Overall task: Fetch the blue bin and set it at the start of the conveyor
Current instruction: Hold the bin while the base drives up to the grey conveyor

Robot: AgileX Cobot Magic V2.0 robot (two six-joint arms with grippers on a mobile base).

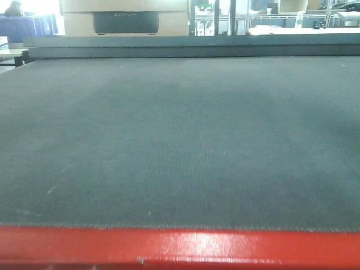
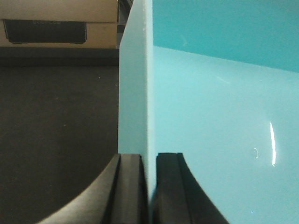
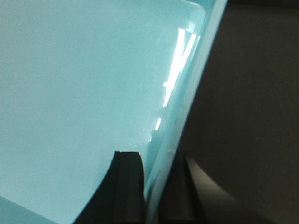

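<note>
Front view: the dark grey belt (image 1: 180, 140) fills nearly the whole frame, with its red strip (image 1: 180, 247) running across the bottom edge. A tan box (image 1: 124, 17) with a dark panel sits beyond the far end, at upper left.

Left wrist view: the left gripper (image 2: 150, 161) is clamped on a side wall of the light blue bin (image 2: 219, 126) – one finger outside, one inside. That wall runs straight up the frame from bottom centre. The glossy inside of the bin fills the right half, and the belt lies dark on the left.

Right wrist view: the right gripper (image 3: 158, 161) pinches another wall of the bin (image 3: 70, 93), which slants from bottom centre to the upper right corner. The bin's inside is on the left and the belt on the right.

Both views are too close to show the bin's long axis – or whether it rests on the belt.
</note>
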